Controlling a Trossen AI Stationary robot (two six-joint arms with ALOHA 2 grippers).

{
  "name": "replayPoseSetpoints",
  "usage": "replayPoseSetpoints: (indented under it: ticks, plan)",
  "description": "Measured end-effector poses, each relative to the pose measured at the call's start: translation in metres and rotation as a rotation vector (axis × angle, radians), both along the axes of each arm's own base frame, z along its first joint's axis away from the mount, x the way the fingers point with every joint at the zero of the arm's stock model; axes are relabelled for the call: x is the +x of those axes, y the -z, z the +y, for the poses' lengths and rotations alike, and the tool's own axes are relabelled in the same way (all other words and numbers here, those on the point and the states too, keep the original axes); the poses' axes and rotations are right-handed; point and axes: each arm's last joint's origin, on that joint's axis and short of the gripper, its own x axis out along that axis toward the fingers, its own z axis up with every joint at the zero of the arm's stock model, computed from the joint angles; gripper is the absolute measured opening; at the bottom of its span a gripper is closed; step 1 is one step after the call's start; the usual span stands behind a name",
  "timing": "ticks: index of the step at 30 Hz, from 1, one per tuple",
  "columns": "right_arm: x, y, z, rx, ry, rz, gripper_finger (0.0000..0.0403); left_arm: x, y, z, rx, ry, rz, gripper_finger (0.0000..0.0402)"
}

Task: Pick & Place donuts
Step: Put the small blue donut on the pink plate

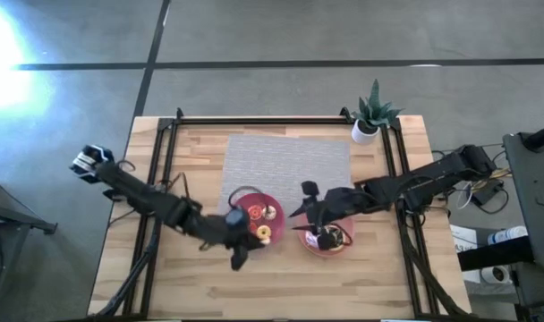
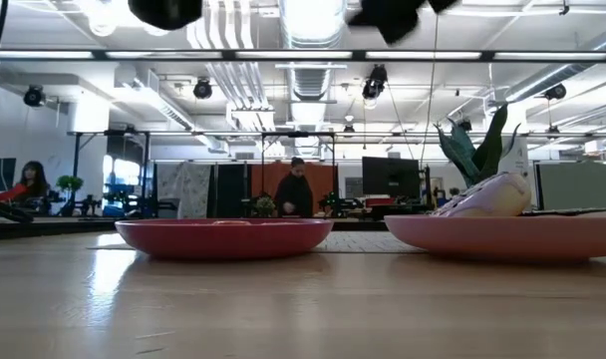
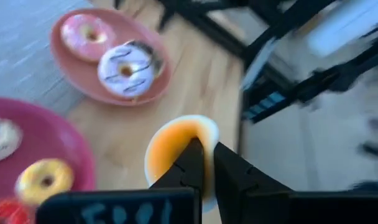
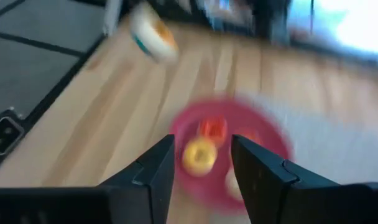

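In the left wrist view my left gripper (image 3: 206,163) is shut on a small orange donut (image 3: 170,146). In the high view this gripper (image 1: 240,253) is at the near left rim of the left pink plate (image 1: 245,199). That plate holds a yellow donut (image 3: 46,179), two red ones (image 1: 254,213) and a pale one (image 1: 270,212). My right gripper (image 4: 202,155) is open and touches nothing. It hangs over the gap between the plates (image 1: 301,213). The right plate (image 3: 71,71) carries a pink donut (image 3: 86,34) and a white-iced donut (image 3: 127,70). My left gripper pinches the orange donut between its two fingers (image 3: 190,163), which lie over the middle and lower part of the ring (image 3: 167,165) and hide the exact spot. The donut faces the camera. It is lifted clear: the low view shows nothing at table height between the plates.
A grey mat (image 1: 290,161) lies behind the plates and a potted plant (image 1: 372,114) stands at the far right corner. Black rails (image 1: 165,179) run along both table sides. Bare wood (image 1: 281,286) lies toward the near edge. A person (image 2: 296,189) stands in the room beyond.
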Motion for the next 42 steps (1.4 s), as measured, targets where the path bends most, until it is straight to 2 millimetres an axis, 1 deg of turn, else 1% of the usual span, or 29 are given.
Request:
replayPoseSetpoints:
  ticks: [3, 7, 11, 15, 18, 22, 27, 32, 37, 42]
  plan:
    - [0.006, -0.01, 0.007, -0.129, -0.099, -0.136, 0.0155, -0.001, -0.003, 0.019, -0.05, 0.005, -0.063, 0.0001]
    - [0.014, -0.012, 0.009, -0.155, -0.103, -0.138, 0.0177, 0.004, -0.01, 0.035, -0.055, 0.007, -0.141, 0.0]
    - [0.023, -0.011, 0.01, -0.169, -0.083, -0.125, 0.0204, 0.011, -0.013, 0.043, -0.068, 0.048, -0.19, 0.0]
    - [0.03, -0.014, 0.012, -0.168, -0.057, -0.105, 0.0221, 0.014, -0.008, 0.046, -0.075, 0.067, -0.163, 0.0]
    - [0.034, -0.017, 0.013, -0.17, -0.056, -0.094, 0.0226, 0.016, -0.005, 0.049, -0.072, 0.058, -0.152, 0.0]
    - [0.04, -0.019, 0.015, -0.167, -0.061, -0.092, 0.0223, 0.02, -0.002, 0.053, -0.057, 0.045, -0.148, 0.0]
    - [0.047, -0.016, 0.018, -0.143, -0.101, -0.069, 0.0204, 0.022, -0.001, 0.058, -0.053, 0.029, -0.144, 0.0]
    - [0.047, -0.013, 0.018, -0.118, -0.084, -0.029, 0.0168, 0.02, 0.002, 0.059, -0.022, 0.035, -0.114, 0.0]
    - [0.046, -0.013, 0.017, -0.115, -0.077, -0.023, 0.0116, 0.021, 0.002, 0.059, -0.044, 0.023, -0.111, 0.0]
    - [0.047, -0.012, 0.017, -0.113, -0.073, -0.022, 0.0054, 0.021, 0.002, 0.06, -0.05, 0.006, -0.11, 0.0004]
